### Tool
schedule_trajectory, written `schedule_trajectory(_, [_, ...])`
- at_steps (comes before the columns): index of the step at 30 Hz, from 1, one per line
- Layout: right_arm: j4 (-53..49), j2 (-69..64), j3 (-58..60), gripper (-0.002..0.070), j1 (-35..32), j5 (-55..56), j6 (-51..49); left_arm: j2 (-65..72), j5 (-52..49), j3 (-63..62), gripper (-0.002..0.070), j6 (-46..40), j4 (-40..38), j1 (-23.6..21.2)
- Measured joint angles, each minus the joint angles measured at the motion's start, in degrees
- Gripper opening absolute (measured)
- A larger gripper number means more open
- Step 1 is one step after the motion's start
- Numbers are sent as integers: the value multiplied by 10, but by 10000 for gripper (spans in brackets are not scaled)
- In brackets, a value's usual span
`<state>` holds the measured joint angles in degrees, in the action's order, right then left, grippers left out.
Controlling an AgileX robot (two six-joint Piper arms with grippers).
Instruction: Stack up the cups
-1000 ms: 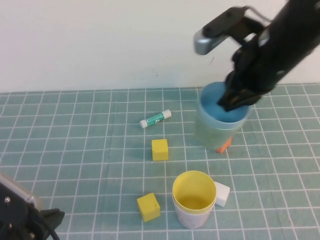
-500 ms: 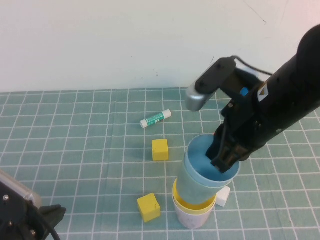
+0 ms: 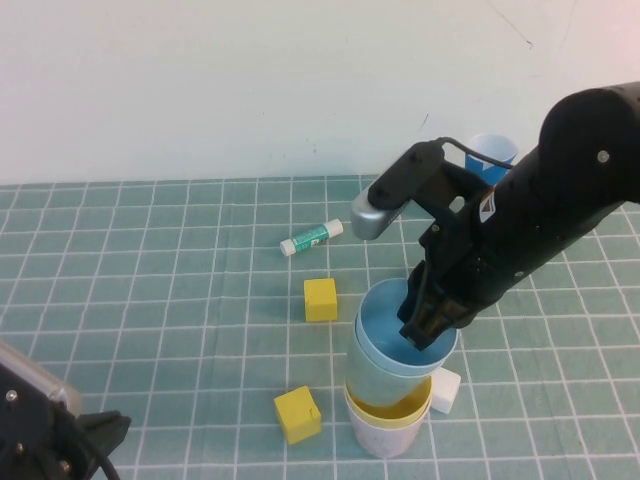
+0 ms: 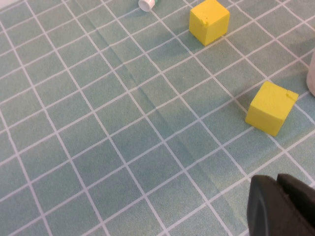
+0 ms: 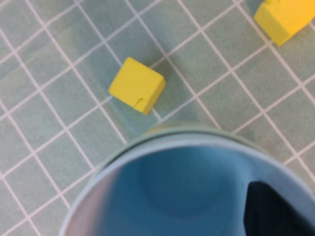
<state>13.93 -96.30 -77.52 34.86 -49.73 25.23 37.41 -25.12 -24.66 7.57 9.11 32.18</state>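
- Broadly, the desk (image 3: 150,260) is a green gridded mat, and the action sits near its 5 o'clock area in the high view.
- Right hand (image 3: 432,318): narrow, pinching the rim of the light blue cup (image 3: 385,350) with one finger inside the bowl; the green cup appears nested around that blue one, though the two are hard to separate.
- Directly below it, at 6 o'clock from the hand, the yellow cup (image 3: 390,408) sits inside a pale cup, probably the pink one (image 3: 385,435), upright on the desk.
- The held cup leans, its mouth tipped toward 1 o'clock, and its base is already entering the yellow mouth; I judge the next move needs that axis brought upright before lowering and letting go.
- Left hand (image 4: 283,206): closed, empty, parked well above the desk at 7 o'clock, well apart from the stack; the right arm is plainly nearer.
- Small things: two yellow cubes (image 3: 320,299) at 9 to 10 o'clock of the stack, a white cube (image 3: 445,390) touching it at 3 o'clock.
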Motion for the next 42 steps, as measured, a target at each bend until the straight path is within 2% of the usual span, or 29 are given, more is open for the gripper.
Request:
schedule_trajectory(4, [-4, 0, 0, 69, 0, -1, -2, 0, -1, 0, -2, 1, 1, 0])
schedule_trajectory(11, [-5, 0, 0, 207, 0, -14, -15, 0, -1, 0, -2, 1, 2, 0])
schedule_trajectory(15, [-7, 6, 1, 233, 0, -20, -28, 0, -5, 0, -2, 12, 4, 0])
schedule_trajectory(18, [-11, 38, 6, 214, 1, -20, -29, -19, -29, 0, -2, 62, 4, 0])
schedule_trajectory(21, [-13, 109, 40, 141, 13, 19, -29, -64, -53, 0, -2, 86, 4, 0])
schedule_trajectory(26, [-13, 253, 163, 21, 43, 127, -23, -164, -73, 0, -2, 93, 4, 0])
schedule_trajectory(33, [6, 423, 331, 0, 86, 243, 4, -264, -154, 0, -2, 94, 1, 0])
schedule_trajectory(42, [77, 608, 471, -1, 134, 342, 66, -280, -172, 0, -2, 95, 0, 0])
